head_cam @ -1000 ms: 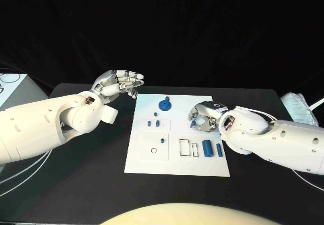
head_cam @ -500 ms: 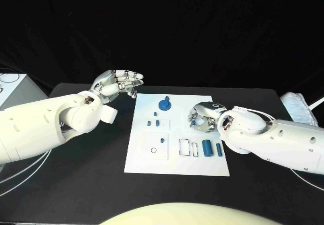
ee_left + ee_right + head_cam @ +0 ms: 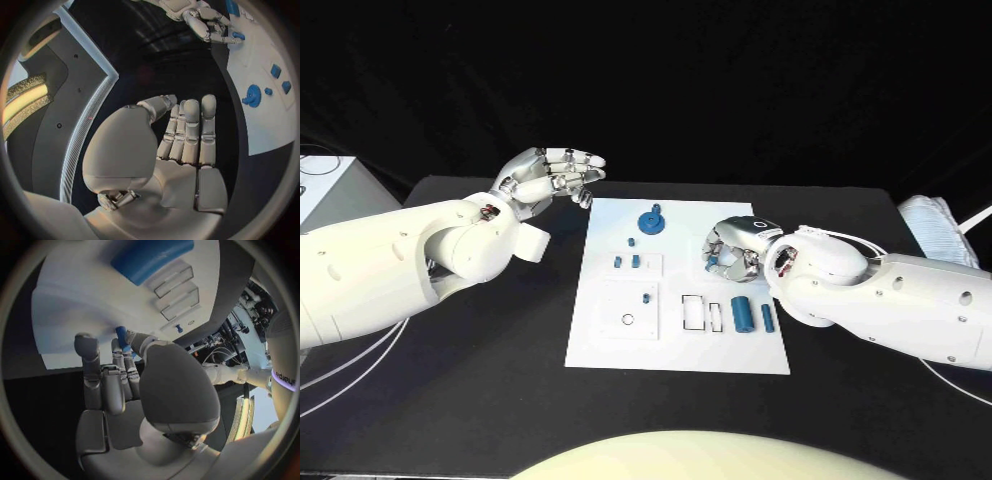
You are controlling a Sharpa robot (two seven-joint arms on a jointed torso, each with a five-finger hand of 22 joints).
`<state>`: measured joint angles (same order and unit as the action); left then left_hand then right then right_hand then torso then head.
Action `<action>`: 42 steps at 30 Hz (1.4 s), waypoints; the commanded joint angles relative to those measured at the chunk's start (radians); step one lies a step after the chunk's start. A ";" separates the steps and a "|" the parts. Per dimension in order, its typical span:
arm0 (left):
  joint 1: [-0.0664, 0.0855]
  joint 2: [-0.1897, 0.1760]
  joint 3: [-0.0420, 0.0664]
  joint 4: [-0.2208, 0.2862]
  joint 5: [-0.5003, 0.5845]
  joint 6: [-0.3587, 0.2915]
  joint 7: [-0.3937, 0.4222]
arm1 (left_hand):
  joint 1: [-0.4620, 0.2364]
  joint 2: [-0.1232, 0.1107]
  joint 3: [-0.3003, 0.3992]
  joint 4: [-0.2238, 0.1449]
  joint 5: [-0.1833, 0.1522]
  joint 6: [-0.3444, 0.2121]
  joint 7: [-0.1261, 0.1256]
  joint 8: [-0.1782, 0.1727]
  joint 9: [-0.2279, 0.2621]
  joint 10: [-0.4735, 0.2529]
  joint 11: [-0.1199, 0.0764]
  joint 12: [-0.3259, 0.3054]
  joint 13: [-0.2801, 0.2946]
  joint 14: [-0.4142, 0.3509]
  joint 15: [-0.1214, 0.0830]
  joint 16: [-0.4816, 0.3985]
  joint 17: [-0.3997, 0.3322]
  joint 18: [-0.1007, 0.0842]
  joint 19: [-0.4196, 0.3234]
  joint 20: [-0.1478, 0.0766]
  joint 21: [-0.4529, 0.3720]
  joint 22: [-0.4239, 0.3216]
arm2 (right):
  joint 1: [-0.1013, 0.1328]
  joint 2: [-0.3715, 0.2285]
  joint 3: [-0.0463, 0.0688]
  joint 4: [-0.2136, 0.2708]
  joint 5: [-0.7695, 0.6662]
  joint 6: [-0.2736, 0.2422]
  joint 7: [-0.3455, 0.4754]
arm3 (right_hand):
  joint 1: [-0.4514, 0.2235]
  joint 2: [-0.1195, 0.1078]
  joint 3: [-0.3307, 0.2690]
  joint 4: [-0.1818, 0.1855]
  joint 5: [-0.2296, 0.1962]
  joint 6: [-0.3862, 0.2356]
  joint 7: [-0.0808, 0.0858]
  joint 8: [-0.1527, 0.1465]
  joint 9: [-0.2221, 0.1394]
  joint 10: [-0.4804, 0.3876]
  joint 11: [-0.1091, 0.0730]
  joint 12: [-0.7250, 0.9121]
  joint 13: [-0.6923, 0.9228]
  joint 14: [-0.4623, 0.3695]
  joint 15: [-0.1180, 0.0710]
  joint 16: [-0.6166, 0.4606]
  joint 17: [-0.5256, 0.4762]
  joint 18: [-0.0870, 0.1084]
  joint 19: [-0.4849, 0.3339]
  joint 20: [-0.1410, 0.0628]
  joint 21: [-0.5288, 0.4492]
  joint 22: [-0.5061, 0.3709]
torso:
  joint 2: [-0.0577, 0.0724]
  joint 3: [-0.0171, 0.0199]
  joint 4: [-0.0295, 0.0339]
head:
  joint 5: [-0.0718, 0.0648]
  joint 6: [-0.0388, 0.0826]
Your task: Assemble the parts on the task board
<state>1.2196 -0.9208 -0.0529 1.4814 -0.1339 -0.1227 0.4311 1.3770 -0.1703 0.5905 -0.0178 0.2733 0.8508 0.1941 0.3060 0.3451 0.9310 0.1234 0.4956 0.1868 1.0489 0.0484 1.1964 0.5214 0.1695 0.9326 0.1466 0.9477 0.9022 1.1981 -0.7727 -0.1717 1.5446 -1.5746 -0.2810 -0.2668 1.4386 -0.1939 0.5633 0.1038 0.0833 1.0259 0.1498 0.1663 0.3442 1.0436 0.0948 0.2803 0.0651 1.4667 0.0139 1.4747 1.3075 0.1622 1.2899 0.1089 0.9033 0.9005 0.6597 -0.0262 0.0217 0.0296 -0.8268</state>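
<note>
Right robot hand (image 3: 733,250) pinching half-hidden blue part (image 3: 121,333) on task board (image 3: 678,352) — left robot hand (image 3: 554,176) released, raised.

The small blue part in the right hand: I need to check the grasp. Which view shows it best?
The right wrist view: the small blue part shows between the right hand's fingers, above the task board. The head view has it mostly hidden under that hand; the left wrist view shows it tiny.

Left robot hand (image 3: 178,150) empty, fingers apart, task board (image 3: 265,95), blue parts (image 3: 253,95)
</note>
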 commanded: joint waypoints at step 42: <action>-0.001 0.011 0.001 -0.007 0.007 0.023 0.003 | -0.010 0.000 0.003 0.002 -0.002 -0.006 -0.002 0.000 -0.001 -0.004 0.002 0.002 -0.001 -0.004 0.003 -0.003 -0.001 0.015 -0.008 0.000 0.004 0.000 | 0.000 0.032 0.019 0.223 0.057 -0.111 0.032 | -0.046 0.034 0.057 -0.096 -0.001 0.068 -0.023 0.072 0.074 0.162 -0.040 -0.020 0.031 0.067 -0.037 0.013 0.082 -0.029 0.018 -0.033 0.055 0.070 | -0.001 -0.0015 0.0008 | 0.026 -0.005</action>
<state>1.2196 -0.9121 -0.0530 1.4735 -0.1331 -0.1185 0.4289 1.3771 -0.1703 0.5905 -0.0179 0.2733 0.8508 0.1941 0.3060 0.3451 0.9310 0.1234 0.4956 0.1869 1.0489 0.0484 1.1964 0.5216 0.1696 0.9326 0.1466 0.9477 0.9021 1.2028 -0.7485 -0.1527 1.7644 -1.5010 -0.3936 -0.2610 1.3977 -0.1684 0.6212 0.0152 0.0757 1.0980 0.1237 0.2360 0.4170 1.1185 0.1341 0.2666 0.0722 1.4632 -0.0181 1.4821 1.3081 0.1467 1.3109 0.0805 0.9613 0.9711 0.6586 -0.0272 0.0221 0.0509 -0.8306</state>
